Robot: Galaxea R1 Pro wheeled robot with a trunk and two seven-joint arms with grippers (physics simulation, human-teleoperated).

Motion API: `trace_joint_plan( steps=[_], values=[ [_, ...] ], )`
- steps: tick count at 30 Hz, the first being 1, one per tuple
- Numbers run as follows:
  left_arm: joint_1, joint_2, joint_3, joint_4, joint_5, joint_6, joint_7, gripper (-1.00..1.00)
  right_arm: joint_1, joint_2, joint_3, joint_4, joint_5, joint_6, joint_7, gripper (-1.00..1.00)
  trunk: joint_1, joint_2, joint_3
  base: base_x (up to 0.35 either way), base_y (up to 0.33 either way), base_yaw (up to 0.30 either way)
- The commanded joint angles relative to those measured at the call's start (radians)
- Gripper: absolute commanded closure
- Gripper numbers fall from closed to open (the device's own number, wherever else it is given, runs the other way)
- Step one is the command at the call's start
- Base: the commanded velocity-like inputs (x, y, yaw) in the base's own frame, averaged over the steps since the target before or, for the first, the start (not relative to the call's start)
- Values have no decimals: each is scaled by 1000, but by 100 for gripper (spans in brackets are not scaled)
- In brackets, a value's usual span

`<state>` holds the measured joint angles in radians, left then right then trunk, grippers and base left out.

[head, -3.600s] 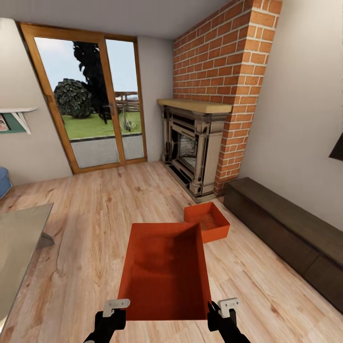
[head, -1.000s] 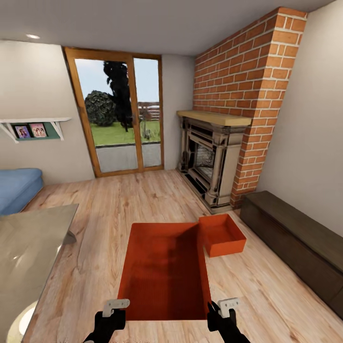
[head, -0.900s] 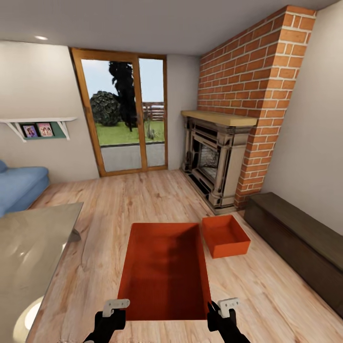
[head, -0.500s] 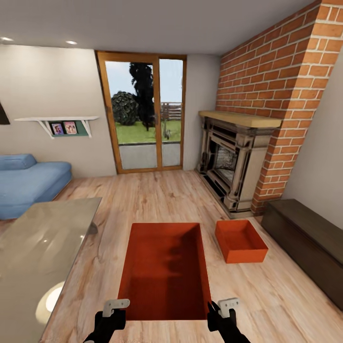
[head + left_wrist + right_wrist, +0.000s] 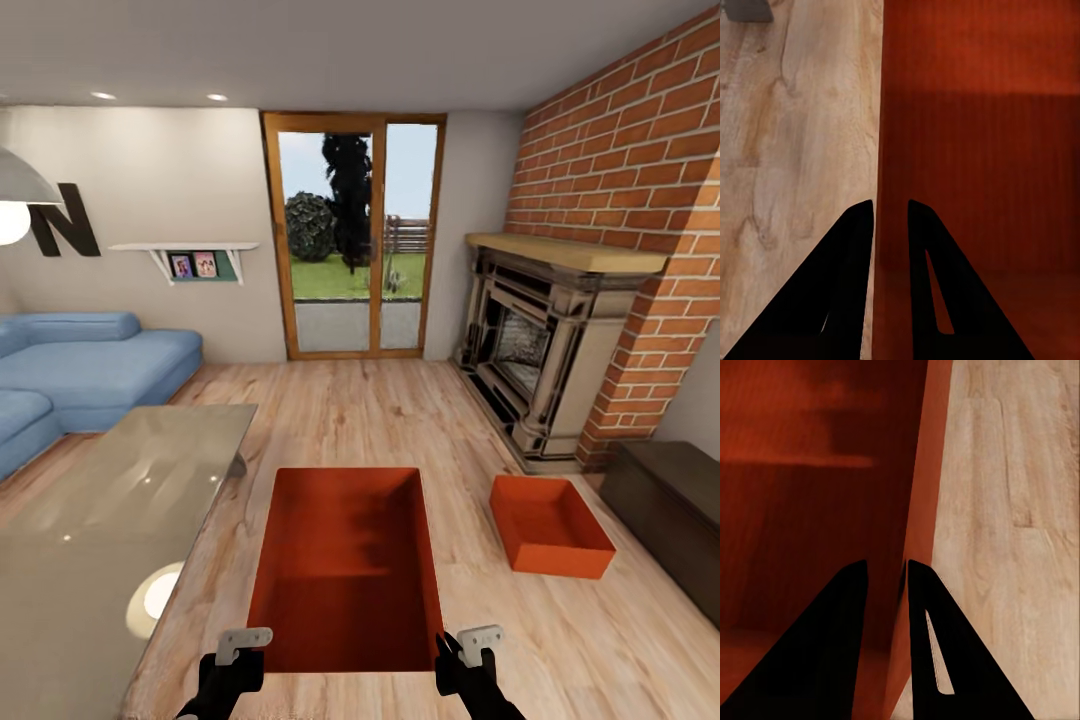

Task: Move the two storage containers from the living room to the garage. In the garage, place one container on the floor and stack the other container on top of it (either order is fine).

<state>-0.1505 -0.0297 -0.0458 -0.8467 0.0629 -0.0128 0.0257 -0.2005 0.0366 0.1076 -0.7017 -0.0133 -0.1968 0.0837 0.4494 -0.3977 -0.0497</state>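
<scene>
A glass-topped desk [image 5: 110, 520] is seen close at the left of the held container [image 5: 345, 565], a blue sofa [image 5: 90, 365] behind it, and a dark bench [image 5: 675, 505] at the right beside the ornate fireplace [image 5: 545, 355]. The orange-red, lidless, thin-walled container is carried above the light plank floor [image 5: 350, 410], its side walls pinched by the narrowly closed left tool [image 5: 891, 214] and right tool [image 5: 886, 574]. The second container [image 5: 550, 525] (alike in colour) is left on the planks near the bench, with glass doors [image 5: 355, 235] at the far wall.

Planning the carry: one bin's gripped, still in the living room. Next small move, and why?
Probably keep both grips shut and turn the base toward an exit. The left gripper and right gripper each pinch a side wall of the held bin, and the other bin sits on the wood floor by the fireplace.
</scene>
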Motion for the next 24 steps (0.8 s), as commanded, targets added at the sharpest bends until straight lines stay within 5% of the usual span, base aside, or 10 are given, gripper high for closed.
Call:
trace_joint_plan(
  steps=[1,24],
  values=[
    [-1,7,0,-2,2,-1,9,100,0,-1,3,2,-2,-3,7,100,1,-2,-2,0,0,289],
    [-1,8,0,-2,0,-1,11,100,0,-1,3,2,-2,-3,7,100,1,-2,-2,0,0,289]
  ],
)
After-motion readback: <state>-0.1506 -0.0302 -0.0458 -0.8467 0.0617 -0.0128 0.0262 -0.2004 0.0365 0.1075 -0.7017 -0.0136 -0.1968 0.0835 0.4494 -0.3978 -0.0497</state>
